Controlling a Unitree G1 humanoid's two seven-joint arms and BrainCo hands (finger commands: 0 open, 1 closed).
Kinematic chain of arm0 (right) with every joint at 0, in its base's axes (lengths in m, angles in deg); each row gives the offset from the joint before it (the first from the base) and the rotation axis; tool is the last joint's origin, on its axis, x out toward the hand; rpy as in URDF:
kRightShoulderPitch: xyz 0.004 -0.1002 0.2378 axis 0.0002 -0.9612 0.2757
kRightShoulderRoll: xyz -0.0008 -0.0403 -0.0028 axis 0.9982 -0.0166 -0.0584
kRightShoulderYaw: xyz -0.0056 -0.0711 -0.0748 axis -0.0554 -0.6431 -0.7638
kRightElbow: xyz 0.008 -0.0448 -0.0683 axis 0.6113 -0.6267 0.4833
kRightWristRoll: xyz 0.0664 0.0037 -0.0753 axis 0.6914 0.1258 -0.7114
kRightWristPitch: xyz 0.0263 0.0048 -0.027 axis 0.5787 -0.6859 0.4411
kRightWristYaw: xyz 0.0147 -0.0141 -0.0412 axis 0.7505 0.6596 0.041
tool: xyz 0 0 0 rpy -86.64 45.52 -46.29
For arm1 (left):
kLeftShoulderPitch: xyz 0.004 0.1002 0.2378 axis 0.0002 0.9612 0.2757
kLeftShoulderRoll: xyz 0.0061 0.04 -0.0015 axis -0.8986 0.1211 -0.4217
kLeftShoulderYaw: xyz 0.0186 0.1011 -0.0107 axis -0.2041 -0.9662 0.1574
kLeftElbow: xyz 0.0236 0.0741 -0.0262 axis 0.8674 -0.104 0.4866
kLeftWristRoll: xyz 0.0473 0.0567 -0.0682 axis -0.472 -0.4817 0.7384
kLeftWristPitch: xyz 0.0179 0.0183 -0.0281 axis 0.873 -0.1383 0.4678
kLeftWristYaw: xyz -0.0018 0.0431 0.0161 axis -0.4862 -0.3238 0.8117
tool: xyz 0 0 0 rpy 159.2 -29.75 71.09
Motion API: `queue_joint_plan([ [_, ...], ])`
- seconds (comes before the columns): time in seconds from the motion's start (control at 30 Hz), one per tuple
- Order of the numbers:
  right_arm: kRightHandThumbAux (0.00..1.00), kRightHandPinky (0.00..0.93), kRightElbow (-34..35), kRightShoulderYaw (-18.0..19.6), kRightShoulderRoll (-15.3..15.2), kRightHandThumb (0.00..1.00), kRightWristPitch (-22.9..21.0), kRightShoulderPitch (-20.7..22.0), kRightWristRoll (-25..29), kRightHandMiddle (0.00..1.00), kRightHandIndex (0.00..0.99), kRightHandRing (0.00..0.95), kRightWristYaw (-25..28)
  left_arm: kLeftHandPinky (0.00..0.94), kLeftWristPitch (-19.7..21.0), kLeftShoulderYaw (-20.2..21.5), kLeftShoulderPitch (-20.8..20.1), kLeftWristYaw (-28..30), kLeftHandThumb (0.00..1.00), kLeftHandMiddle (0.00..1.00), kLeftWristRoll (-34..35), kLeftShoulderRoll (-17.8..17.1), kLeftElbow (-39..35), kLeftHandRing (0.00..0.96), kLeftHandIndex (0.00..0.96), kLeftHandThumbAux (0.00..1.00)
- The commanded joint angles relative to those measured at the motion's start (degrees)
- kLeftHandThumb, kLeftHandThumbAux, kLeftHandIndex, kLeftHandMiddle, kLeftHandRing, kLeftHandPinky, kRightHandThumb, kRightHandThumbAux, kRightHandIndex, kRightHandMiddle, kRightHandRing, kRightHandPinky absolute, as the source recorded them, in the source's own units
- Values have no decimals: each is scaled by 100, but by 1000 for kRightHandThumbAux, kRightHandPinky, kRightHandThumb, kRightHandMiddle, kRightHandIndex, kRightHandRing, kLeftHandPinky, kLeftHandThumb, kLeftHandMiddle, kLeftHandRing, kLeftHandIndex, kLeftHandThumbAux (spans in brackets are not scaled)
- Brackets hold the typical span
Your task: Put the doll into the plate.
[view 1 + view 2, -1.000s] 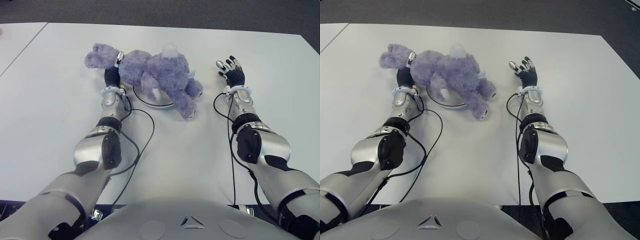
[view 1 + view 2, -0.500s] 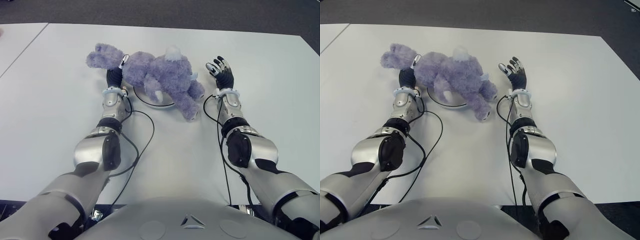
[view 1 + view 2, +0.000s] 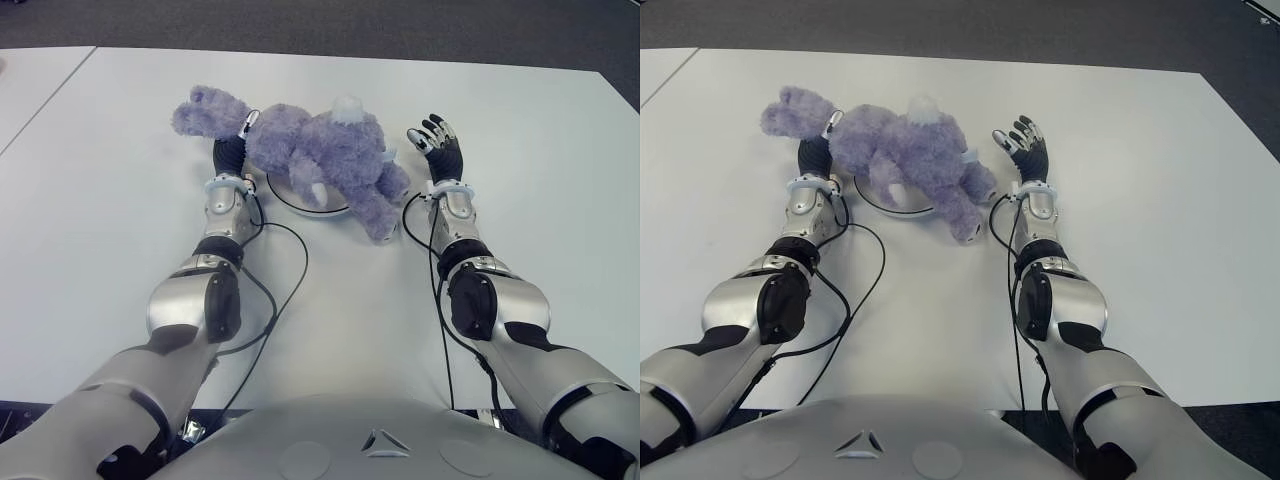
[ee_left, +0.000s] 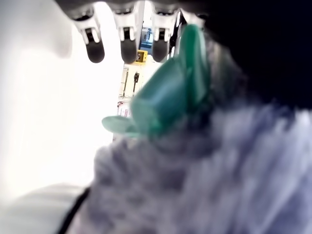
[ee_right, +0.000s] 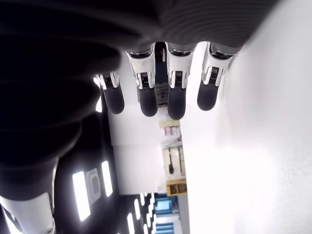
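Note:
A purple plush doll (image 3: 320,150) lies on its side across a white plate with a dark rim (image 3: 295,206), covering most of it. Its head points left and its legs right, out past the rim. My left hand (image 3: 230,153) is at the base of the doll's ears, beside the head. In the left wrist view its fingers (image 4: 127,46) stretch straight out and the doll's fur (image 4: 219,170) fills the space beside them. My right hand (image 3: 440,145) stands open just right of the doll's legs, a small gap away, with its fingers (image 5: 148,97) spread around nothing.
The white table (image 3: 120,200) stretches all around, and another table edge shows at far left. Black cables (image 3: 290,260) run from both wrists across the table toward my body. Dark floor (image 3: 400,25) lies beyond the far edge.
My right hand has moved left, closing in on the doll's legs. The doll and my left hand have shifted slightly to the right over the plate.

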Motion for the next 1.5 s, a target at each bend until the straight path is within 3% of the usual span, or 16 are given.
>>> queue_joint_plan([
  [0.03, 740, 151, -576, -395, 364, 0, -439, -1172, -475, 144, 134, 137, -339, 109, 606, 66, 1356, -147, 0, 86, 20, 160, 763, 84, 49, 561],
  [0.63, 800, 171, -578, -301, 341, 0, -531, -1178, -409, 145, 130, 143, -290, 102, 582, 39, 1375, -121, 0, 85, 27, 158, 762, 82, 49, 571],
  [1.5, 775, 156, -582, -174, 267, 0, -603, -1149, -372, 144, 125, 143, -179, 106, 368, 121, 1366, -63, 0, 82, 119, 252, 751, 79, 46, 561],
])
